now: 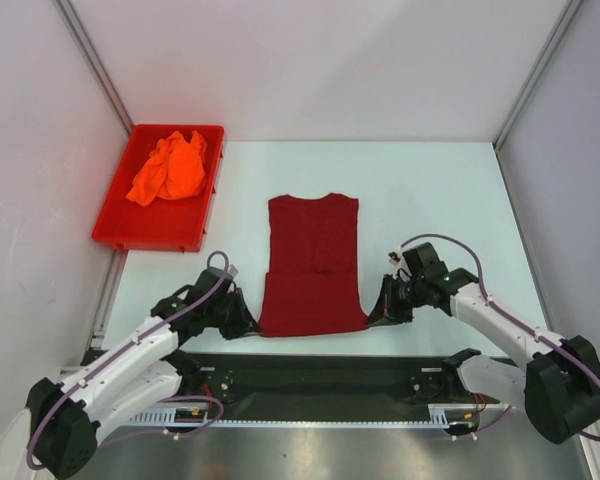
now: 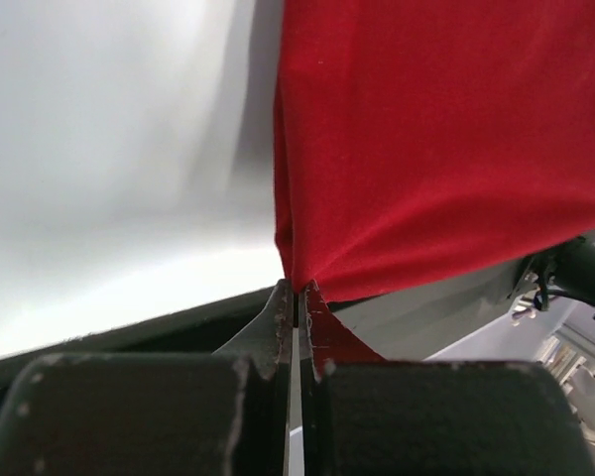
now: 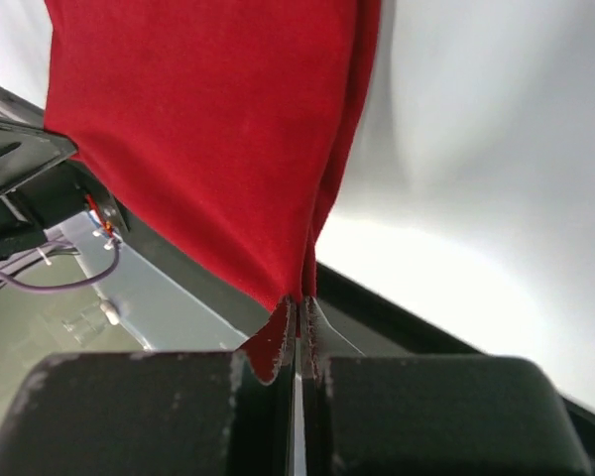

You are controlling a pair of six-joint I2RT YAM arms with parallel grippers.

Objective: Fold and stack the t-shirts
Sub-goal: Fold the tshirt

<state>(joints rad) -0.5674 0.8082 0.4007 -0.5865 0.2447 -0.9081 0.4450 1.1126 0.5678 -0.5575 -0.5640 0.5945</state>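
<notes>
1. So the left gripper (image 2: 296,297) is pinched tight on the maroon t-shirt's (image 1: 313,262) near left corner, and the right gripper (image 3: 299,307) is clamped on the near right corner.
2. Both arms reach low, angled inward.
3. That shirt lies mid-surface (image 1: 430,190). The orange t-shirt (image 1: 170,168) sits crumpled in the red bin (image 1: 150,240).

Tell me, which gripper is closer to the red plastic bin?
Left. The left gripper pinches the corner of the dark red cloth t-shirt nearest the red plastic bin; the right gripper pinches the opposite near corner, farther away.
</notes>
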